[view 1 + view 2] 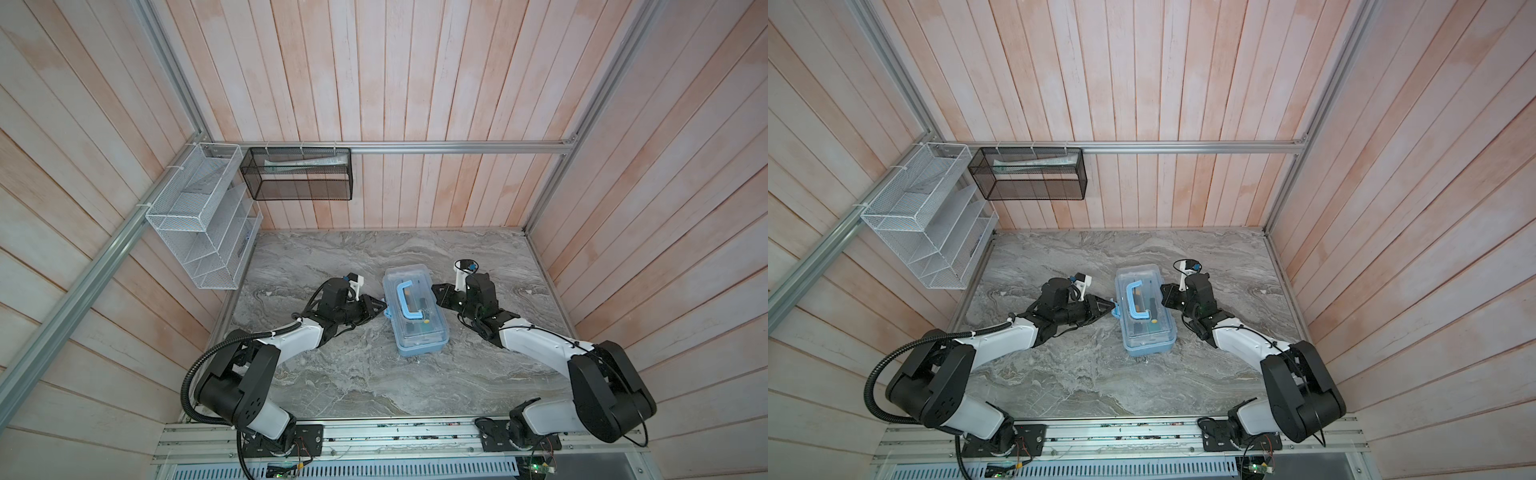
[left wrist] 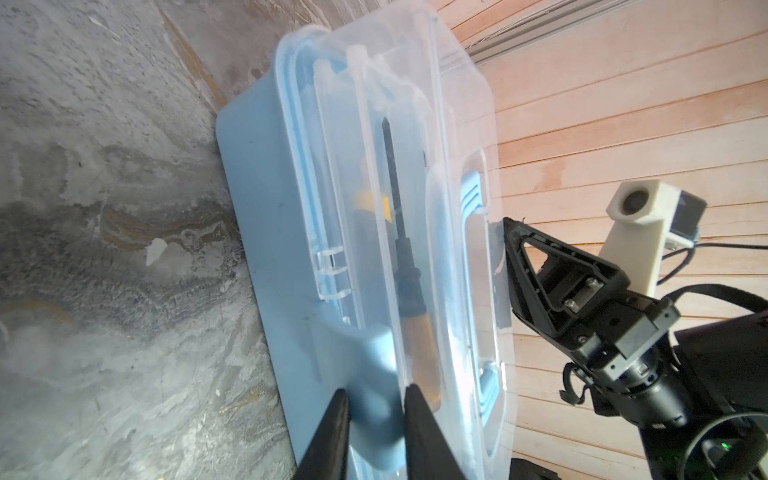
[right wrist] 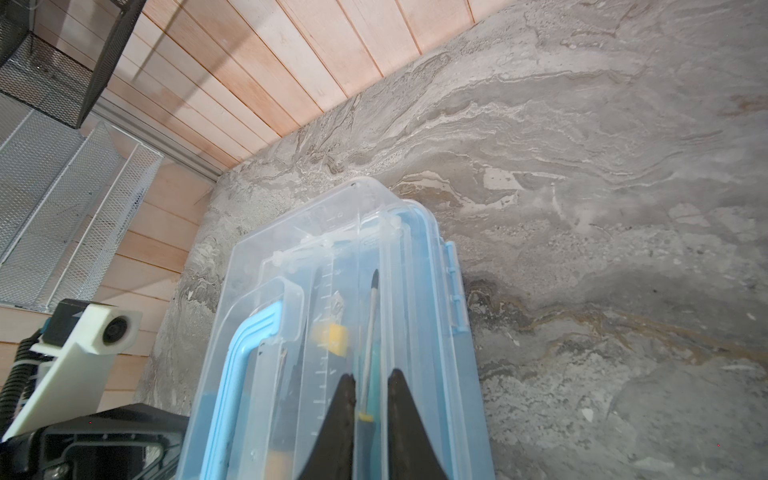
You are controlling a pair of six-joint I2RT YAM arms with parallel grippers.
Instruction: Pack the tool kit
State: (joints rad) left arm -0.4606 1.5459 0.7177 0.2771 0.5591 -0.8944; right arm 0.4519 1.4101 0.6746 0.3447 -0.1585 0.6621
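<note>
My left jaws are closed on the light-blue latch (image 2: 374, 374): the two black fingers (image 2: 332, 432) stand on either side of it, and it fills the gap between them. My right jaws are drawn together to a narrow slit with nothing held. Their fingertips (image 3: 345, 415) rest on the clear lid (image 2: 457, 124), and my left wrist view shows the tip touching it just beside the handle (image 1: 405, 301).

Both sets of jaws meet at the tool kit (image 1: 415, 311), left at its long side and right from the opposite side. In both top views the tool kit (image 1: 1144, 311) sits on the grey marbled desk (image 1: 332, 395), about in the middle between my two arms. Its long axis runs slightly askew toward the back wall. The lid is down over the blue base and the handle lies flat on it.

Through the lid I see a screwdriver (image 3: 372, 316) with a bright shaft and a greenish grip. Near it lie a yellow piece (image 3: 334, 338) and a dark-shafted tool (image 2: 409, 291) with a brown grip.

Further out, a white wire-mesh rack (image 1: 199, 232) hangs on the left wall. A black mesh basket (image 1: 299, 174) hangs from the rail on the back wall, well apart from the kit.
</note>
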